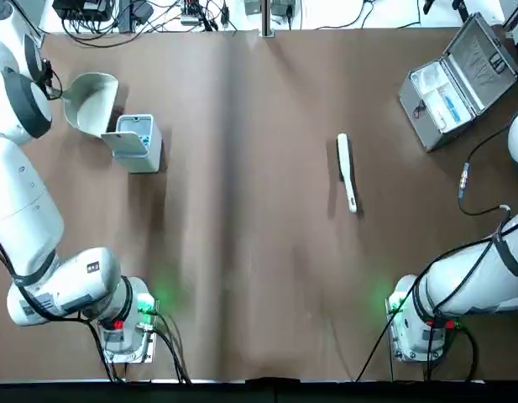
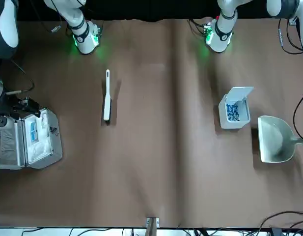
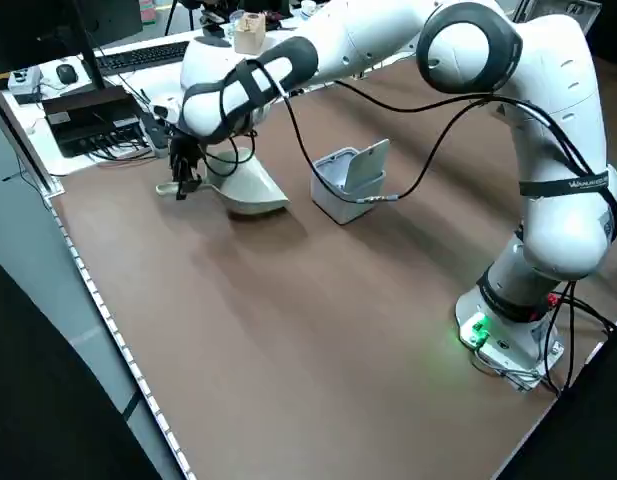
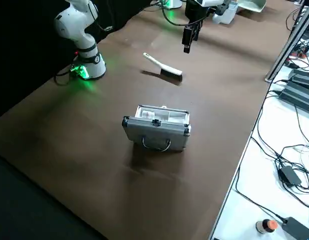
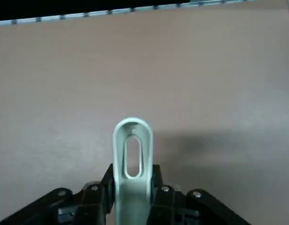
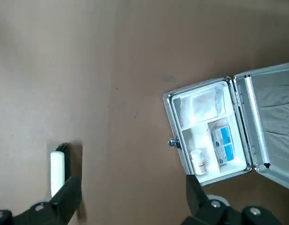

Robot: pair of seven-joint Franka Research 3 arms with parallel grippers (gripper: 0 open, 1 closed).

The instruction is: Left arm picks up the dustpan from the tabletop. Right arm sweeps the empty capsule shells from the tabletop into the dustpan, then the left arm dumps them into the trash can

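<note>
Dustpan (image 1: 91, 103) is clamped in my left fingers (image 5: 156, 187), beyond-left of the bin (image 1: 144, 162). Shells (image 2: 233, 112) lie inside it, so dumping looks finished; next, lower the pan gently. Right fingers (image 6: 196, 197), wide apart and empty, wait well right of it.

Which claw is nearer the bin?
Left. The left claw grips the dustpan, right beside the bin; the right claw is across the table, near the case.

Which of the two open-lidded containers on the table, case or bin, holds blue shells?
The bin: small and light grey, beside the dustpan. The metal case, farther from the dustpan, holds packets and a white bottle.
</note>
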